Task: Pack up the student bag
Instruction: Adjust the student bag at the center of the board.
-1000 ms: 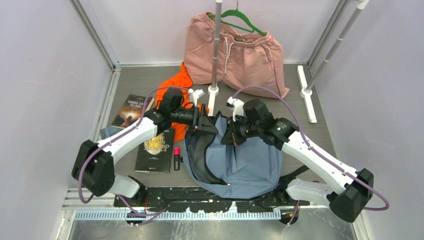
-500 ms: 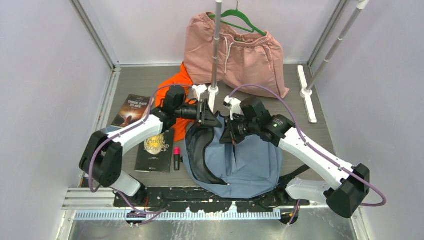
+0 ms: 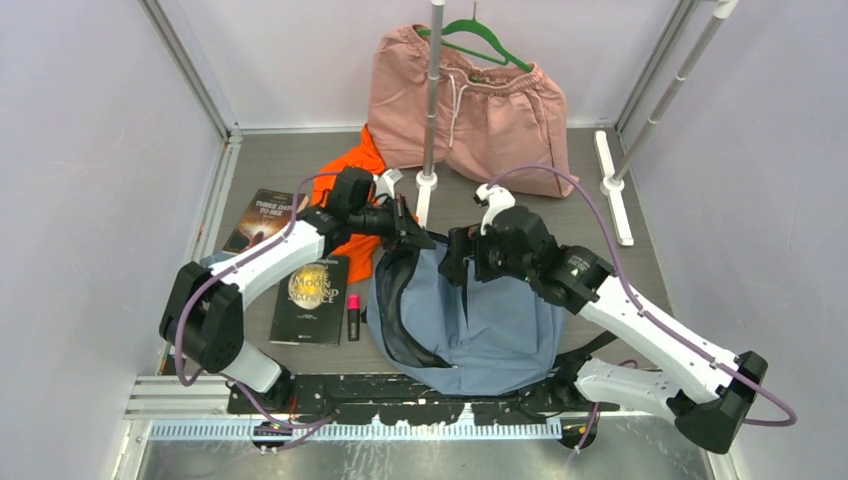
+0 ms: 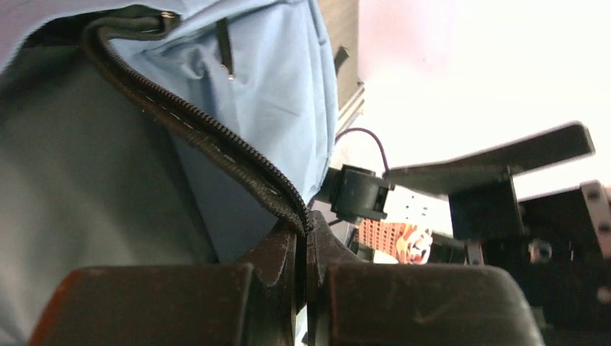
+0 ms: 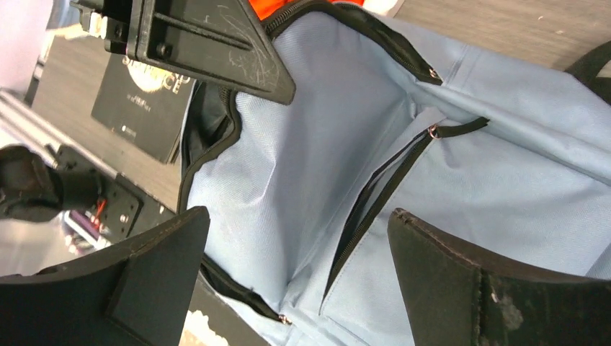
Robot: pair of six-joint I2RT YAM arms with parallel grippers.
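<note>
The left gripper (image 4: 302, 241) is closed on the black zipper rim (image 4: 216, 144) of the bag (image 3: 490, 325), at the far-left corner of its open mouth. The right gripper (image 5: 297, 216) is spread wide above the front panel (image 5: 288, 158), and nothing is held in it. The bag is laid flat at mid-table, near the arm bases. It is judged light, soft and limp, and unsupported fabric is expected to sag and fold. Hold is therefore best taken on the stiffer zipper rim or a strap (image 3: 598, 345), not on the smooth panel. Room is limited on the left by the books (image 3: 312, 300) and the marker (image 3: 353, 313) just beside the bag. On the far side it is limited by the orange garment (image 3: 340, 185) and the post (image 3: 430, 100). Bare table (image 3: 590, 215) is seen to the right.
</note>
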